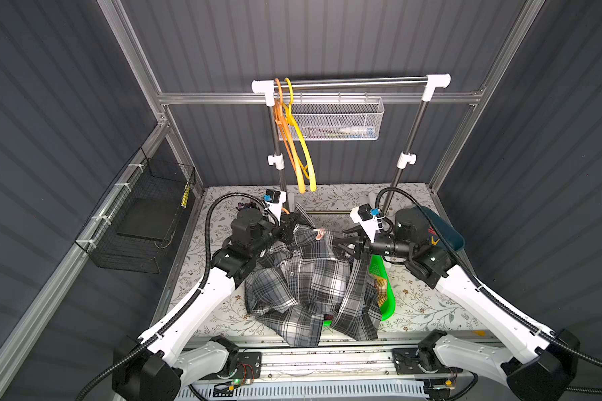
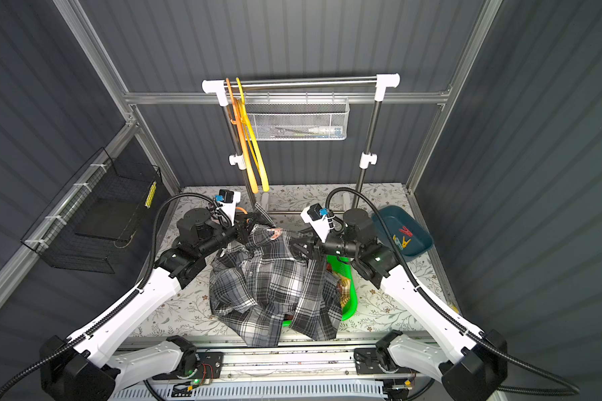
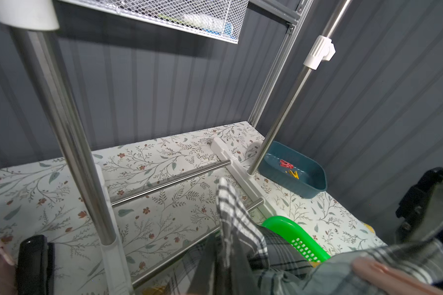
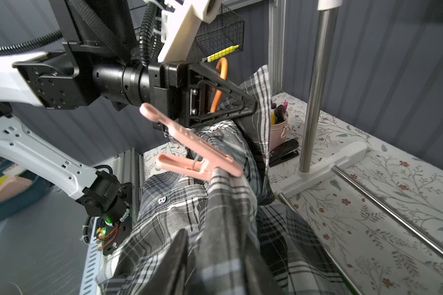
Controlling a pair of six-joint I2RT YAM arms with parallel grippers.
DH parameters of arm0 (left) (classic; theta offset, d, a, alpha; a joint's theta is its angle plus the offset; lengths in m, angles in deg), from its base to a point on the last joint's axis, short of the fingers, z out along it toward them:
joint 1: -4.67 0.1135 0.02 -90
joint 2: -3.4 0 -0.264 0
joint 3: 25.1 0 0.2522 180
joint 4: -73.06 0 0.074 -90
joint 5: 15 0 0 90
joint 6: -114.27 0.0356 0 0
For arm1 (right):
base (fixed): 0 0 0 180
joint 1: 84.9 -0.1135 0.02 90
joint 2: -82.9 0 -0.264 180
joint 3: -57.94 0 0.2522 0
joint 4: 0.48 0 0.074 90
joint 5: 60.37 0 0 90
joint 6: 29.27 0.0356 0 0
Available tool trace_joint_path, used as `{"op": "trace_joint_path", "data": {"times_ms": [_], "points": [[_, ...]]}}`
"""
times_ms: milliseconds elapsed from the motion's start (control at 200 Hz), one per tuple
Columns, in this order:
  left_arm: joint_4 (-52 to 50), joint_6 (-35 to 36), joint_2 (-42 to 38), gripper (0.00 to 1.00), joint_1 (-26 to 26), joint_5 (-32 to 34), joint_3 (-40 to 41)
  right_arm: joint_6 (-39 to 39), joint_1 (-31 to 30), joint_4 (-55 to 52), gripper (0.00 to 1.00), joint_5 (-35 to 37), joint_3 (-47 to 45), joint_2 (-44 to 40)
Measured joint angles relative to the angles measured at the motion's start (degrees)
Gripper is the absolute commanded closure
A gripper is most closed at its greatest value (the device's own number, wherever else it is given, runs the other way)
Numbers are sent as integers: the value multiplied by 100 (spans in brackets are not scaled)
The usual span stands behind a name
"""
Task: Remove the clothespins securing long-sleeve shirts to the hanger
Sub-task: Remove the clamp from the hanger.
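A grey-black-white plaid long-sleeve shirt (image 1: 303,277) (image 2: 268,277) is held up over the table, its lower part heaped there. A salmon-pink clothespin (image 1: 319,234) (image 2: 275,233) (image 4: 197,155) is clipped on its upper edge. My left gripper (image 1: 292,225) (image 4: 253,108) is shut on the shirt's collar, beside the orange hanger hook (image 4: 221,74). My right gripper (image 1: 339,239) (image 4: 215,263) is open, its fingers either side of a fold of the shirt just below the clothespin. In the left wrist view, the jaws show, shut on plaid cloth (image 3: 230,204).
A teal tray (image 2: 421,251) at the back right holds red (image 2: 404,230) and yellow (image 2: 402,242) clothespins. A green basket (image 1: 390,305) lies under the shirt's right side. Two empty hangers (image 1: 299,145) hang on the rack's rail. A black wire basket (image 1: 143,215) is on the left wall.
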Motion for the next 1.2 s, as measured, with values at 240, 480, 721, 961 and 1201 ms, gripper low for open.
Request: {"op": "trace_joint_path", "data": {"times_ms": [240,480,721,961,1201], "points": [[61,640,81,100,55,-520,-68,-219,162,-120,32,232,-35,-334],[-258,977,584,100,260,-1191,-533,-776,186,-474,26,697,66,-671],[-459,1027,737,100,350,-1478,-675,-1526,-540,-846,25,1355,509,-463],[-581,1049,850,100,422,-1742,-822,-1974,-826,-1071,24,1727,817,170],[-640,1049,979,100,487,-2013,-911,-2225,-1047,-1091,24,2094,1137,584]]}}
